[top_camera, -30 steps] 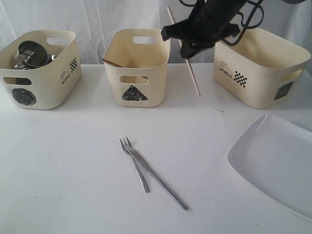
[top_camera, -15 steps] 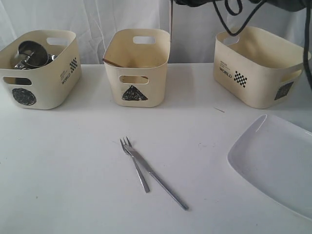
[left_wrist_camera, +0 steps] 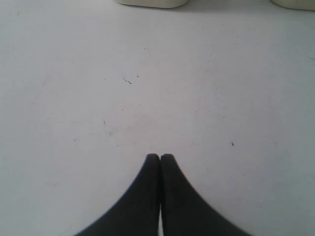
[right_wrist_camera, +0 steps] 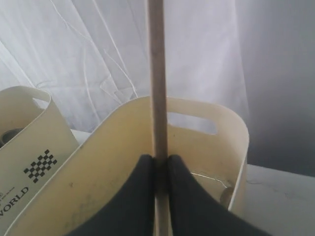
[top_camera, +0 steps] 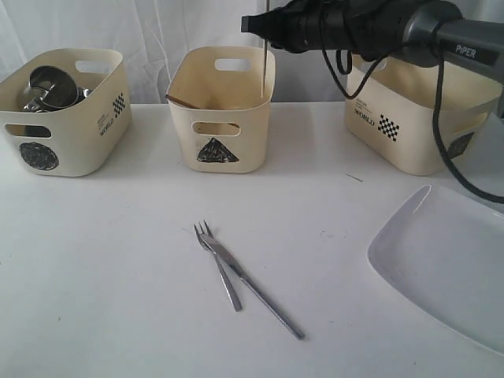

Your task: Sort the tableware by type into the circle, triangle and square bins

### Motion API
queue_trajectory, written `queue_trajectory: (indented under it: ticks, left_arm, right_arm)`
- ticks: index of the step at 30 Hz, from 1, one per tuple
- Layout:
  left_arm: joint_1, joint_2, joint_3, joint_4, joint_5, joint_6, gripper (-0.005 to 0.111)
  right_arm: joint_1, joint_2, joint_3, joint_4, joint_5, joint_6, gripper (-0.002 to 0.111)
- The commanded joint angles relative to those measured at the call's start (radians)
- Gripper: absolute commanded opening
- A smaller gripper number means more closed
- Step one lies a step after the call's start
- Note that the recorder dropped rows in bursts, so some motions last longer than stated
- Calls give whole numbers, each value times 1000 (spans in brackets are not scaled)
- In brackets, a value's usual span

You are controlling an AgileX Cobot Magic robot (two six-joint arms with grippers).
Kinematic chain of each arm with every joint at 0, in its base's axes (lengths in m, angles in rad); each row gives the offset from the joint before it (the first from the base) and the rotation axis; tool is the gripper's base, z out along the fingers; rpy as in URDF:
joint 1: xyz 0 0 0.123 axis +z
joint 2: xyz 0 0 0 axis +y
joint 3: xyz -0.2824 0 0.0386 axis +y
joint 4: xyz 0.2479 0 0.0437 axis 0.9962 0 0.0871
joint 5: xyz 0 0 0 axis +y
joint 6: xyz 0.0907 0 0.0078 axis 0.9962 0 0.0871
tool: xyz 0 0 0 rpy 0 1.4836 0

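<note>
One wooden chopstick (top_camera: pixel 266 75) is held upright above the far edge of the surface (top_camera: pixel 118 276), pinched partway down its shaft between the right fingers (right_wrist_camera: pixel 140 196), which are closed narrowly on it; its lower end is seen against the right-hand wall of the triangle bin (top_camera: pixel 220 110), and whether the tip is inside or outside that wall cannot be told. A second chopstick (top_camera: pixel 183 101) is seen lying inside the same bin, only its brown end showing over the rim. One fork (top_camera: pixel 220 268) and one knife (top_camera: pixel 264 295) are laid crossed near the middle of the surface, toward the near edge. One white plate (top_camera: pixel 441 260) is set at the near right corner and is cut off by the frame. Three bins are counted along the far edge: the circle bin (top_camera: pixel 79 126) at the far left corner, the triangle bin in the middle, the square bin (top_camera: pixel 409 118) at the far right, partly covered by the right arm (top_camera: pixel 370 24). Steel vessels (top_camera: pixel 51 87) are piled in the circle bin; their number cannot be made out. The left fingers (left_wrist_camera: pixel 147 187) are pressed together on nothing, over bare surface.
</note>
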Motion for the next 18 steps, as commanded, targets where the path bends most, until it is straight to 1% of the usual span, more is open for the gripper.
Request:
queue_trajectory:
  ticks: [1,4,7,8,10,14,16,18]
  left_arm:
    - [-4,-4,8,-10,28,0,1]
    - [-4,-4,8,-10,28,0,1]
    - [-4,-4,8,-10,28,0,1]
    - [-4,-4,8,-10,28,0,1]
    - [-4,-4,8,-10,28,0,1]
    - [-4,-4,8,-10,28,0,1]
    - [-4,-4,8,-10,28,0,1]
    - [-4,-4,8,-10,28,0,1]
  right_arm:
    - [19,17,-3,115,-5,-146,0]
    - [30,29,-17,115,41,-166,0]
    - [41,45,-32,115,39,-187,0]
    - [45,51,-34,115,36,-194,2]
    - [45,54,-34,113,38,-194,9]
    - [45,55,-34,109,47,-194,32]
    - [45,55,-34,106,61,-194,39]
    - [45,55,-34,100,86,-194,41]
